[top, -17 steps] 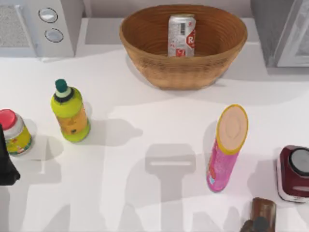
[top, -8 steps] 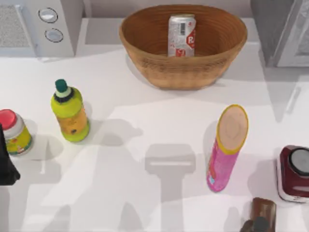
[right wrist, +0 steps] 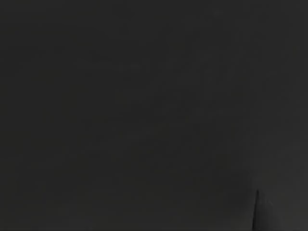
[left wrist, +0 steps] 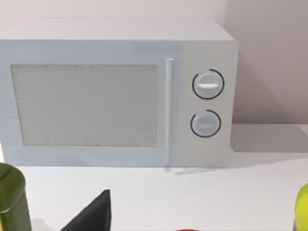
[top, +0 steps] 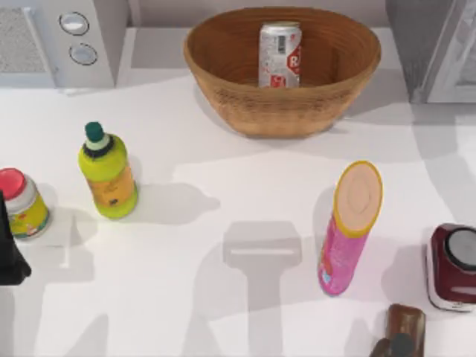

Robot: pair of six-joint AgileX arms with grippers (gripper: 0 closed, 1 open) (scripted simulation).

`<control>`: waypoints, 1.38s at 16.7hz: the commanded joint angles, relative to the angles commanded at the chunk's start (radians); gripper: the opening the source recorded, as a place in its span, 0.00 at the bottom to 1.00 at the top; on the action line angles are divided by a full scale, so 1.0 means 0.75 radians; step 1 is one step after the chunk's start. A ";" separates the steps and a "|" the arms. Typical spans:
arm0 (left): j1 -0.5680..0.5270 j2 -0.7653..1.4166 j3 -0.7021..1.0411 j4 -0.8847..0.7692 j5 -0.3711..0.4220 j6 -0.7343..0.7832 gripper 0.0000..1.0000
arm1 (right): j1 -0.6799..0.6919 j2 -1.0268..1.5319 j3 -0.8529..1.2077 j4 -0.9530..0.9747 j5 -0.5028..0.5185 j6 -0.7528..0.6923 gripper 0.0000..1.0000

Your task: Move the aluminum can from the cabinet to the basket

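The aluminum can (top: 280,55), silver with a red and white label, stands upright inside the brown wicker basket (top: 223,82) at the back middle of the table. The grey cabinet (top: 413,44) with its pale framed door panel (top: 460,63) is at the back right corner. My left gripper (top: 9,256) is a dark shape at the table's left edge, beside the red-lidded jar and far from the basket. A dark part of it (left wrist: 94,214) juts into the left wrist view. The right wrist view is dark.
A white microwave (top: 67,37) with two knobs stands at the back left. A yellow-green bottle (top: 108,175) and a red-lidded jar (top: 21,202) are on the left. A pink tube (top: 348,230), a dark red appliance (top: 452,266) and a brown object (top: 401,331) are on the right.
Shadows on the table's right side near the cabinet have shifted. The can, the basket and the left arm have not moved.
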 joint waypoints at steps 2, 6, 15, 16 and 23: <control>0.000 0.000 0.000 0.000 0.000 0.000 1.00 | 0.136 -0.016 -0.016 -0.003 0.136 -0.002 1.00; 0.000 0.000 0.000 0.000 0.000 0.000 1.00 | 0.236 -0.030 -0.030 -0.005 0.236 -0.004 1.00; 0.000 0.000 0.000 0.000 0.000 0.000 1.00 | 0.146 0.057 0.060 0.017 0.204 -0.019 1.00; 0.000 0.000 0.000 0.000 0.000 0.000 1.00 | 0.130 0.092 0.079 0.024 0.190 -0.019 1.00; 0.000 0.000 0.000 0.000 0.000 0.000 1.00 | 0.104 0.112 0.112 0.043 0.159 -0.021 1.00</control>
